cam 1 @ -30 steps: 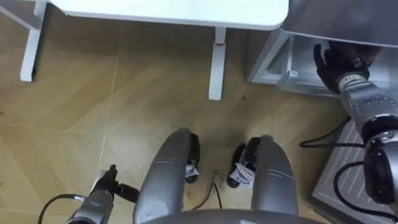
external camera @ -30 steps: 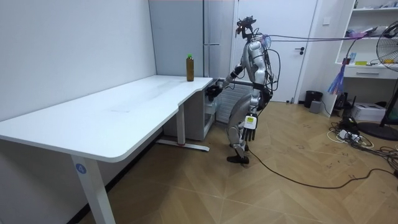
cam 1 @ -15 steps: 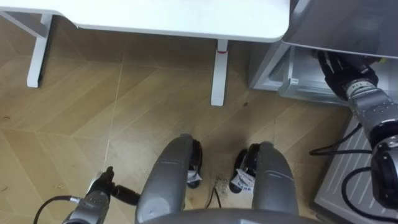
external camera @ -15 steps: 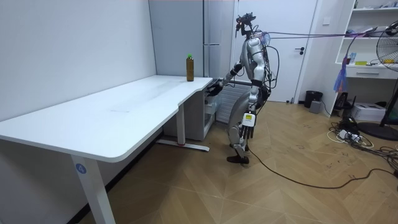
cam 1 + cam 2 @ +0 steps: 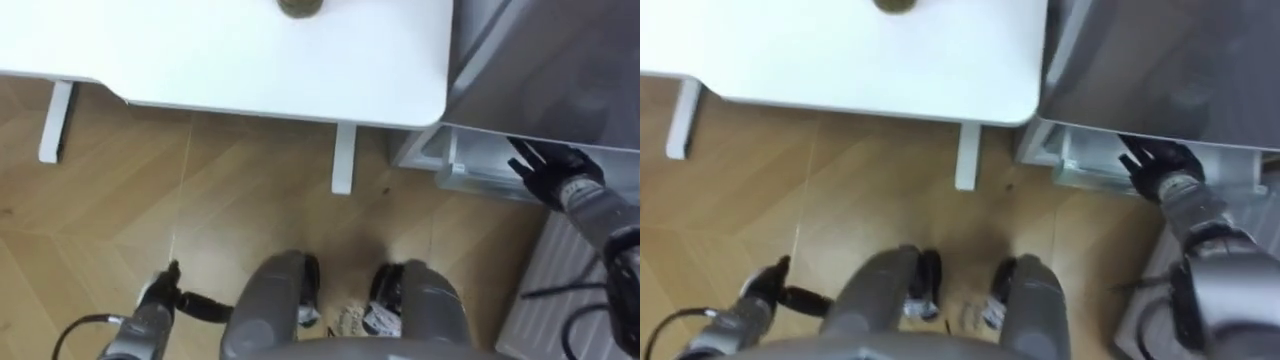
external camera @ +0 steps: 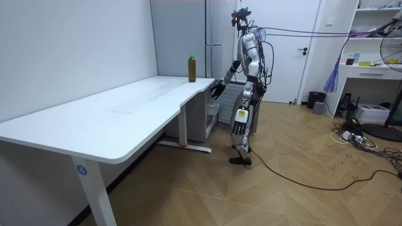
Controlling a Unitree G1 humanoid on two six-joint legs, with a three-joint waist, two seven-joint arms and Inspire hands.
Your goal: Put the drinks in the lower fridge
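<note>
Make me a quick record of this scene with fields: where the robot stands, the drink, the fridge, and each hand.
robot: standing at the end of the table, next to the fridge
drink: bottle upright on the table near the fridge-side corner, in neither hand
lower compartment: appears open, pale interior showing
right hand: open, held out at the lower compartment, holding nothing
left hand: relaxed, low at the robot's side, empty

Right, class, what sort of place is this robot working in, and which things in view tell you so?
Probably an office or lab room rather than a kitchen: a long white desk, a tall grey fridge in the corner beside it, and a shelf and a fan at the room view's right.
</note>
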